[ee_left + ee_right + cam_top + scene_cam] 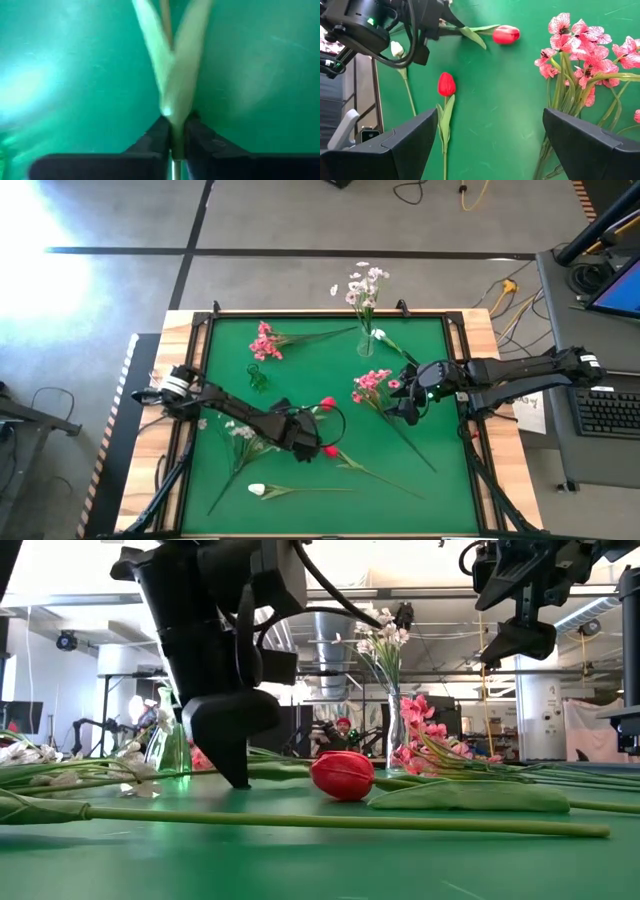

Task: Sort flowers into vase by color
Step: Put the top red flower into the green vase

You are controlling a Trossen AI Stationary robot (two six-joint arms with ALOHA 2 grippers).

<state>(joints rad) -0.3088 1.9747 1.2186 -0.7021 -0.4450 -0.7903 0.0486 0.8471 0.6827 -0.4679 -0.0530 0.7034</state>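
Observation:
Two red tulips lie on the green mat: one (506, 35) just beyond my left gripper (306, 430), the other (446, 84) nearer the front edge. My left gripper is shut on the first tulip's stem. Pink blossom stems lie at the far left (265, 340) and centre right (372, 385). White sprays (240, 430) and a white bud (257, 490) lie near the left front. A glass vase (366, 340) holding pale blossoms stands at the back. My right gripper (495, 150) hangs open above the centre-right pink blossoms. My left gripper pinches the red tulip's stem (172, 134) between its two fingers, just below where two long leaves fork off. The fingers slant down from the table's left, their ends at the mat (240, 778). The bloom and leaves lie on the mat.
A small green glass vase (258, 377) stands left of centre. The white bud's long stem (330, 821) runs along the front of the mat. Wooden borders (180, 350) frame the mat. A keyboard (610, 412) sits off the table's right side.

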